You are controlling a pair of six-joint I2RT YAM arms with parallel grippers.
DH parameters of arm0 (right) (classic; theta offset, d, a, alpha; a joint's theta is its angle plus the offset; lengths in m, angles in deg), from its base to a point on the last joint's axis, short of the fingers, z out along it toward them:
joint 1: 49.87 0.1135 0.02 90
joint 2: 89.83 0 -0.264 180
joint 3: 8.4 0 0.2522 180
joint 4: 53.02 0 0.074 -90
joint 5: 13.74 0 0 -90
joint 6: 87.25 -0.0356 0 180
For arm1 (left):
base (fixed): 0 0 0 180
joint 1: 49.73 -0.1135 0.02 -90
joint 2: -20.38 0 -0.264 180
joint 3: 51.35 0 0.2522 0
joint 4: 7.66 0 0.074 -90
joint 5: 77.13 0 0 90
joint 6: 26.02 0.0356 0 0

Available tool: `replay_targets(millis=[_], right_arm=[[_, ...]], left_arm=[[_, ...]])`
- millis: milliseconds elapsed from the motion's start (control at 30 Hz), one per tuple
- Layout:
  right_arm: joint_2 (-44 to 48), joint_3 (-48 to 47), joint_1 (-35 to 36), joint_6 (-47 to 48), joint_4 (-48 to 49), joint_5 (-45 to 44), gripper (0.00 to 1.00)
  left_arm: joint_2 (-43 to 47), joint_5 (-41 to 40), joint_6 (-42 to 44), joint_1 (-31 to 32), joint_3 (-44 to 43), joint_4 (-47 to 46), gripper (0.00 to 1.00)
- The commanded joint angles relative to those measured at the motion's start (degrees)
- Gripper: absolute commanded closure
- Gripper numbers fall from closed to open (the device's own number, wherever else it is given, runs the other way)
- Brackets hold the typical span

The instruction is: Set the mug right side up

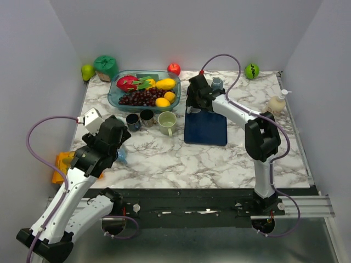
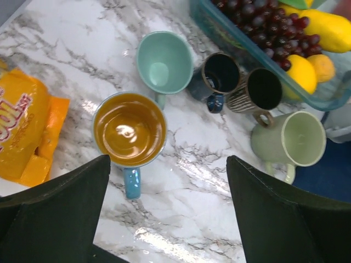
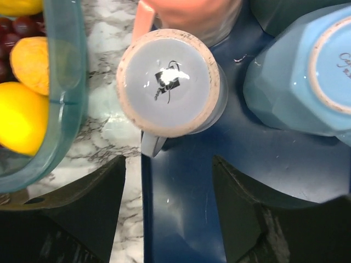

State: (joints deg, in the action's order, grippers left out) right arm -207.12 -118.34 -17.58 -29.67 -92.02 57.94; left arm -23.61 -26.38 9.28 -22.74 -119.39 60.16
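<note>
Just ahead of your right claw stands the grey mug, upside down, with its unglazed foot ring and base facing the wrist camera. It sits on the left edge of the dark blue mat. Its handle points back toward the claw, nearer the left finger. The claw is spread wide and holds nothing. Its two dark fingers hang on either side of the mat's edge, short of the mug and not touching it.

To the right of that claw, a light blue faceted mug also rests base up on the mat, near the grey one. Beyond the grey mug is a salmon-pink mug, cut off by the frame, so you cannot tell which way up it is. To the claw's left, the wall of the teal glass dish stands beside the grey mug, with a lemon, an orange and dark grapes inside.

Your left claw is also wide apart and empty, above the marble counter. Just ahead of it, toward its left finger, is an upright mug with an amber inside. Farther ahead stand a teal mug, a dark blue mug and a striped mug, all open side up. A pale green mug is off toward the right finger. An orange snack bag lies far to the left.
</note>
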Motion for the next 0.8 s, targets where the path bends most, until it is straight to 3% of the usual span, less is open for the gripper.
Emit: replay_targets(millis=[0,200,600,767], right_arm=[[-5.0,-4.7,0.5,-2.0,-3.5,-5.1,0.32],[-7.2,-6.3,0.5,-1.9,-4.5,-7.4,0.34],[-6.7,-4.0,0.8,0.2,-4.6,-9.5,0.31],[-3.8,0.5,1.2,1.1,3.8,-5.1,0.26]], left_arm=[[-0.8,6.4,7.4,-0.4,-2.7,-8.0,0.05],[-2.8,11.8,9.6,-0.3,-3.9,-12.0,0.04],[-2.5,13.1,11.5,-0.3,-3.2,-13.9,0.02],[-2.4,13.2,12.2,-0.3,-3.5,-14.1,0.02]])
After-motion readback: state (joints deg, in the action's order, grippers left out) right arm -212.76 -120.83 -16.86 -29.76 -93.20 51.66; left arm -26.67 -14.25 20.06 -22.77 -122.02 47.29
